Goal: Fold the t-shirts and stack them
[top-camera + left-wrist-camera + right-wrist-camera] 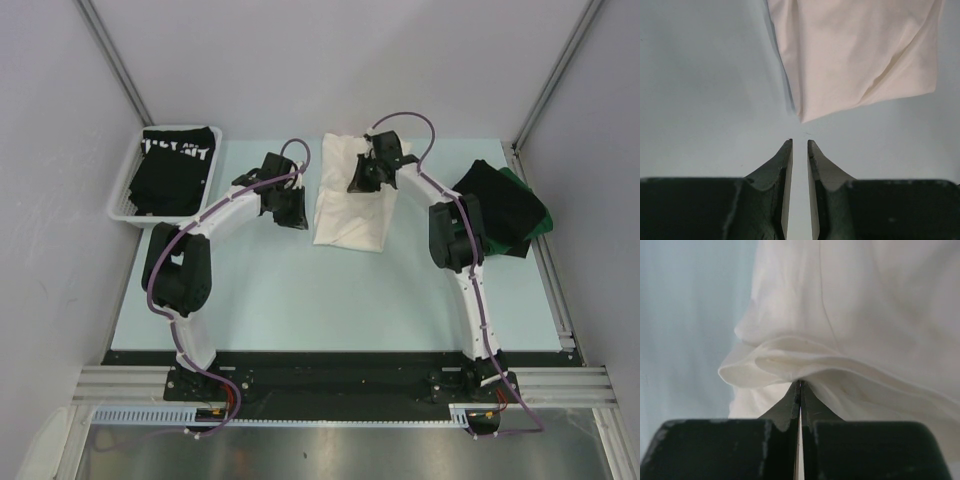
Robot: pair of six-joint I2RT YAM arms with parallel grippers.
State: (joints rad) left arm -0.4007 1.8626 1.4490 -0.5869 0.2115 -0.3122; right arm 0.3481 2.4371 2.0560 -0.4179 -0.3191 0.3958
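Note:
A white t-shirt (350,205) lies folded into a long strip on the table's far middle, plain side up. My right gripper (362,180) is over its far part, shut on a raised fold of the white cloth (790,362), its tips (800,382) pinched together. My left gripper (298,215) sits beside the shirt's near left corner (805,117), a little short of it, its jaws (799,142) a narrow gap apart and empty. A black t-shirt with white lettering (175,165) lies in the basket. A black t-shirt (495,205) lies over a dark green one (540,218) at the right.
The white mesh basket (125,195) stands at the far left of the pale blue table (300,300). Metal frame posts rise at both back corners, and grey walls close in the sides.

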